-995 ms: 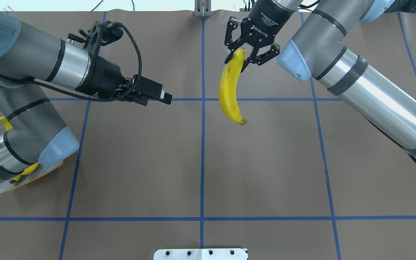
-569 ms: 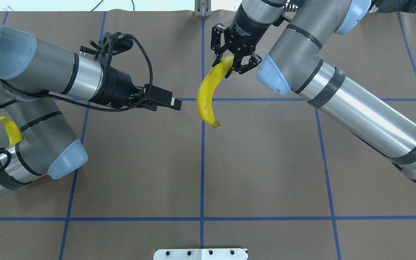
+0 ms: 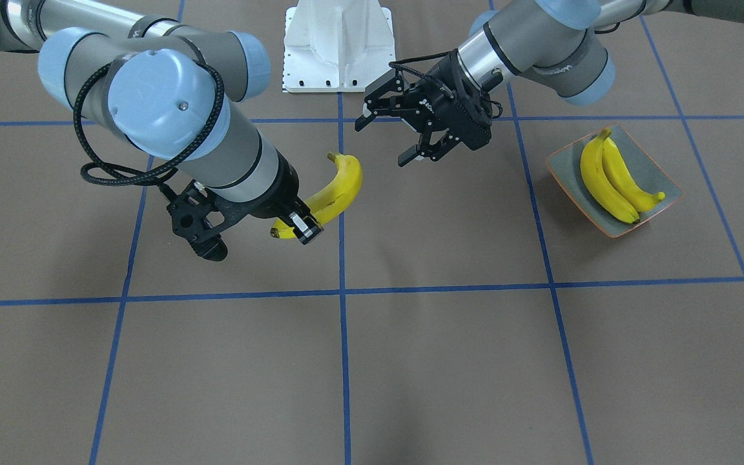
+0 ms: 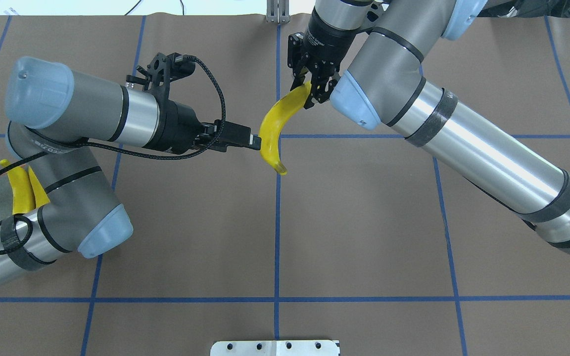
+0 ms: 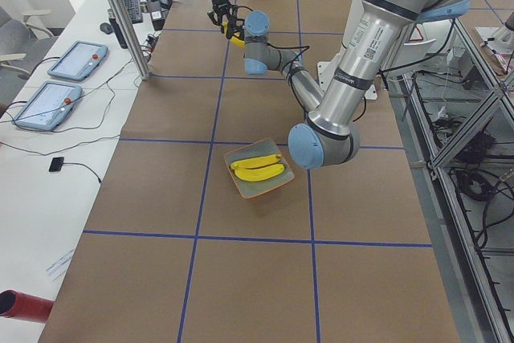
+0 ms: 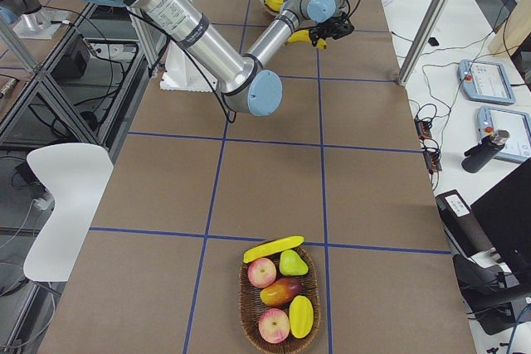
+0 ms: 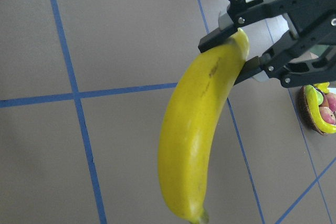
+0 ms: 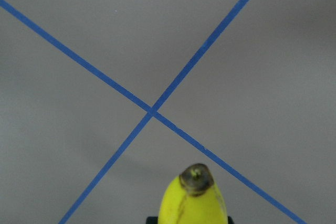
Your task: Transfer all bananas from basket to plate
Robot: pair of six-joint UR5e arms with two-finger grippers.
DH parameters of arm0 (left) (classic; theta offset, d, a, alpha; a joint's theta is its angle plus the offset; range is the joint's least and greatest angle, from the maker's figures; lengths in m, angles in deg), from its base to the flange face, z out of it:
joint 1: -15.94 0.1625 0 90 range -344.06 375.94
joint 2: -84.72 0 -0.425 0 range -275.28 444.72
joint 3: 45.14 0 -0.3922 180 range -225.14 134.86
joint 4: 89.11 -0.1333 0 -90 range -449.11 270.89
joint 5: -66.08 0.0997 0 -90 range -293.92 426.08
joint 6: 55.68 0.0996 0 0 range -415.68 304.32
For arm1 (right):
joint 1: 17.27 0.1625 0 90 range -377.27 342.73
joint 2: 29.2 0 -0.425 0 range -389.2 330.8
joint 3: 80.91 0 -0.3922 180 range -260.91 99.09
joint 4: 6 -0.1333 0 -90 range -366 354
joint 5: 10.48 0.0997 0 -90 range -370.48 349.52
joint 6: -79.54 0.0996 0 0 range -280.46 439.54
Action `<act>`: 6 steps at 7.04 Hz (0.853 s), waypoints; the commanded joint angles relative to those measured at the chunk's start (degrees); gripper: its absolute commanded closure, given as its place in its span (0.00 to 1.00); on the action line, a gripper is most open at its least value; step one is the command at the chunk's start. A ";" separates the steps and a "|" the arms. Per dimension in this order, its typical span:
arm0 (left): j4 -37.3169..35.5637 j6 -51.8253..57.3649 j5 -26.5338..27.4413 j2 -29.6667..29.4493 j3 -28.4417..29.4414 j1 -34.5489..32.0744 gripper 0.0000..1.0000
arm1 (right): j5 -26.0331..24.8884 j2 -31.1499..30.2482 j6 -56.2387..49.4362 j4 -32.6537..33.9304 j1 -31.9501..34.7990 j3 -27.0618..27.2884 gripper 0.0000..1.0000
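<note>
Pinching one end of a banana (image 4: pixel 268 131) between the closed fingers of the right gripper (image 4: pixel 309 89), with the fruit hanging clear above the table (image 4: pixel 364 247) at about 12 o'clock from the table's middle in the overhead view. Gripping at the banana's 1 o'clock end there and letting the free tip point toward 6 o'clock. Holding the left gripper (image 3: pixel 390 137) wide open, fingers spread apart, just beside the banana on its 9 o'clock side overhead (impossible to tell from any view whether a fingertip is touching the peel). Facing the banana's long curved side with the left wrist camera, and catching the right gripper's black fingers at 1 o'clock of that view, clamped on the upper end. Showing two bananas (image 3: pixel 604 187) lying side by side and touching inside the plate (image 3: pixel 651 176), out at 9 o'clock of the table overhead and mostly hidden there under the left arm. Showing a fourth banana (image 6: pixel 274 249) lying across the far rim of the basket (image 6: pixel 244 300), at 6 o'clock in the right-end view and well apart from both grippers, beside the other fruit (image 6: pixel 280 292) filling the basket.
</note>
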 commanded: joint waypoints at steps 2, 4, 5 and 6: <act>-0.01 -0.54 6.25 -0.63 0.56 0.00 0.00 | -5.47 -0.49 -0.11 10.18 -1.67 2.04 1.00; -0.01 -0.54 7.68 -2.63 3.71 0.17 0.00 | -8.04 0.47 -0.29 12.47 -4.14 2.04 1.00; -0.01 -0.54 7.68 -3.17 4.51 0.17 0.00 | -8.04 2.13 -0.72 15.70 -4.93 2.04 1.00; -0.01 -0.54 7.68 -3.35 5.56 0.87 0.00 | -8.13 4.24 -1.16 18.78 -5.37 1.95 1.00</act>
